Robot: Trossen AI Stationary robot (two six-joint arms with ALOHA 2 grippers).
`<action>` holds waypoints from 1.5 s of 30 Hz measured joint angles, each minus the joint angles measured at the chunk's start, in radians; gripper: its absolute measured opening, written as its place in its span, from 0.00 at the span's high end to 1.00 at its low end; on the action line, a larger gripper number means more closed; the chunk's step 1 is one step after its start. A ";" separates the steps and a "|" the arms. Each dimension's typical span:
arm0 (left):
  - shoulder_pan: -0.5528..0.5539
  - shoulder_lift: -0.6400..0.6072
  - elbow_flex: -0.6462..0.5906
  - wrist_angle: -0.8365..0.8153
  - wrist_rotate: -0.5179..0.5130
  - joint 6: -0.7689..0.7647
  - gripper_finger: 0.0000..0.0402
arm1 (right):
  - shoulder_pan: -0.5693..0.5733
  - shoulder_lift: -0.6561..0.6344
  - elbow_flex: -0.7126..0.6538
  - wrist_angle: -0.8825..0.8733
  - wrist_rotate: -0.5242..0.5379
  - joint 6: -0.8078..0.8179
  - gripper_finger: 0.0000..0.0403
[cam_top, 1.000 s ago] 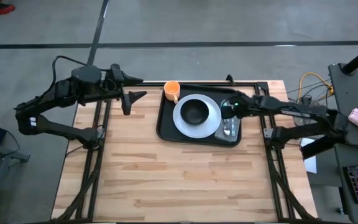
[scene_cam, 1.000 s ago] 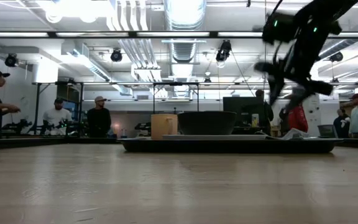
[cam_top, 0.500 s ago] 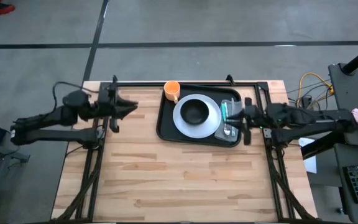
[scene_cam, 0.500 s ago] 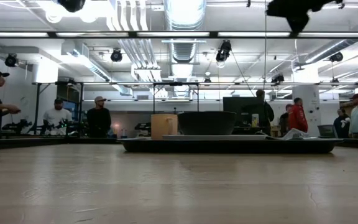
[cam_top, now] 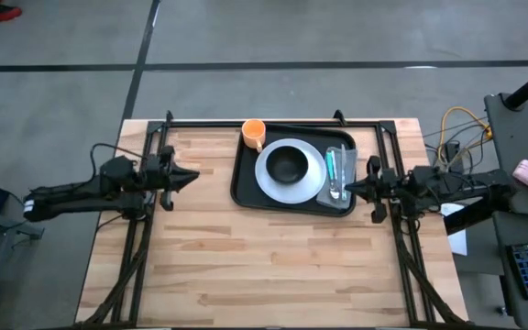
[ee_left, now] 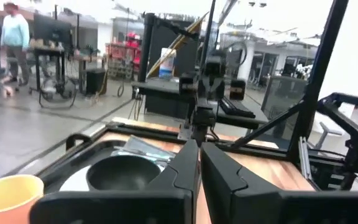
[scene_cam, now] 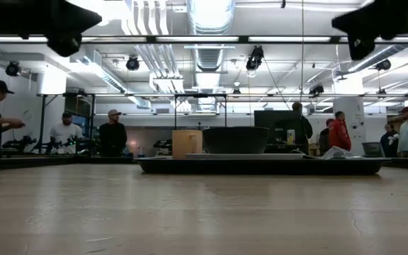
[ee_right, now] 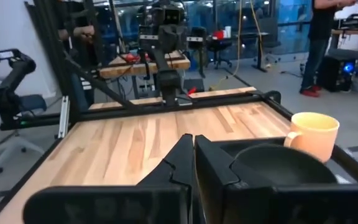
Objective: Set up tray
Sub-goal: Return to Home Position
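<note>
Wooden table (cam_top: 273, 266) has the tray (cam_top: 243, 188) at its far middle, laid with plate (cam_top: 266, 176), bowl (cam_top: 288, 166) and cup (cam_top: 254, 132). Both arms have just drawn back low to their own sides. The left gripper (cam_top: 192, 176) and right gripper (cam_top: 347, 190) are pinched closed and empty, so the setup looks finished.

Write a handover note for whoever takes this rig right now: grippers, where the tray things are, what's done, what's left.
Left gripper: shut, empty, over the table's left side, pointing toward the tray.
Right gripper: shut, empty, by the tray's right edge.
The tray sits at the table's far middle. On it are a white plate with a black bowl on top, an orange cup at the far left corner, and a napkin with cutlery along the right side.
Done: the tray looks set.
Left: probably nothing beyond parking the arms.
</note>
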 joint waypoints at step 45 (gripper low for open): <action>-0.116 -0.155 -0.306 0.029 -0.022 -0.044 1.00 | -0.004 -0.247 -0.297 0.155 0.016 -0.031 0.98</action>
